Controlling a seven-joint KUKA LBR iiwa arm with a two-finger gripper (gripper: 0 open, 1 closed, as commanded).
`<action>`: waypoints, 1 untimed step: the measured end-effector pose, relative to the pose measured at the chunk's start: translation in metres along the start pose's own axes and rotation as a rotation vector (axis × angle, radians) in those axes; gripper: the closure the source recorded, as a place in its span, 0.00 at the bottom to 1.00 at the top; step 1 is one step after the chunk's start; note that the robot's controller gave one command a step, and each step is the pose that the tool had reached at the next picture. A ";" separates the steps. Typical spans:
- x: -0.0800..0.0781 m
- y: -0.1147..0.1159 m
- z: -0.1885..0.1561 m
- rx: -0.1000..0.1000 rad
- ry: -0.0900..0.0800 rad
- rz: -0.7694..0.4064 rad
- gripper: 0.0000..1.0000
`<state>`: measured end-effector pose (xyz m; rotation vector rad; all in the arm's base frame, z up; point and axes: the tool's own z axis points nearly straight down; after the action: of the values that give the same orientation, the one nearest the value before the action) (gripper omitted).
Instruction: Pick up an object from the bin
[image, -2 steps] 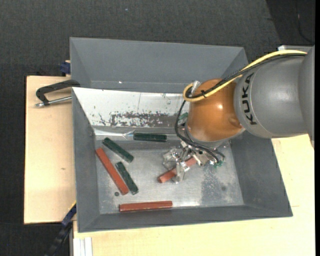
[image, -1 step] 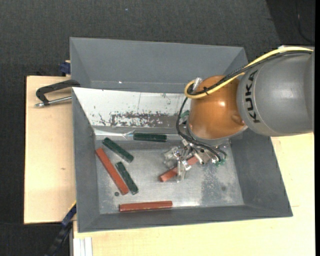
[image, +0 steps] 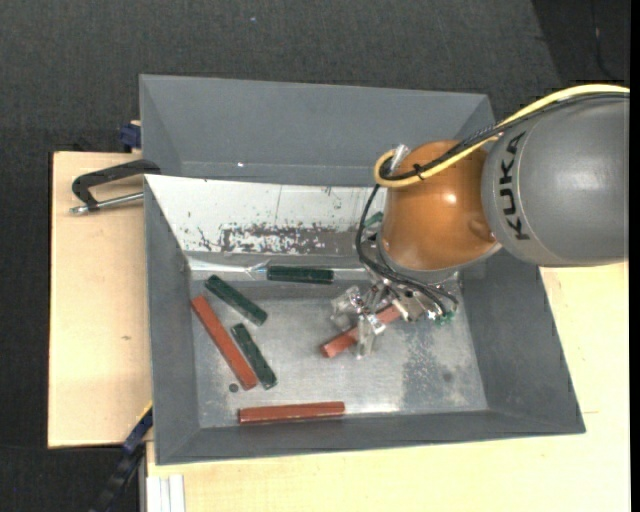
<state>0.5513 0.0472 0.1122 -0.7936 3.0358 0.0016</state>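
Nearest, a long red-brown flat stick (image: 290, 410) is lying along the front wall of the grey metal bin (image: 300, 130); further in, the gripper (image: 362, 325) is sitting low over a short red stick (image: 338, 347) mid-floor, probably so it can close on it; the gripper's own metalwork is covering the stick's far end, so there's no telling how wide it's open or whether it's gripping anything; a dark green stick (image: 300, 273) is lying by the back wall.

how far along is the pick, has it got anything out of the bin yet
Done: the claw is low in the bin, right on a short red bar near the middle of the floor. In hand: the grasp of that bar; whether it is gripped yet cannot be told. Left: the lift, since the bar looks to lie on the floor. The green bar at the back and the front red bar lie apart from the claw.
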 end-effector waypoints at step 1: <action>-0.001 0.000 -0.010 0.002 -0.005 0.000 1.00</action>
<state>0.5526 0.0476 0.1222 -0.7916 3.0308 -0.0001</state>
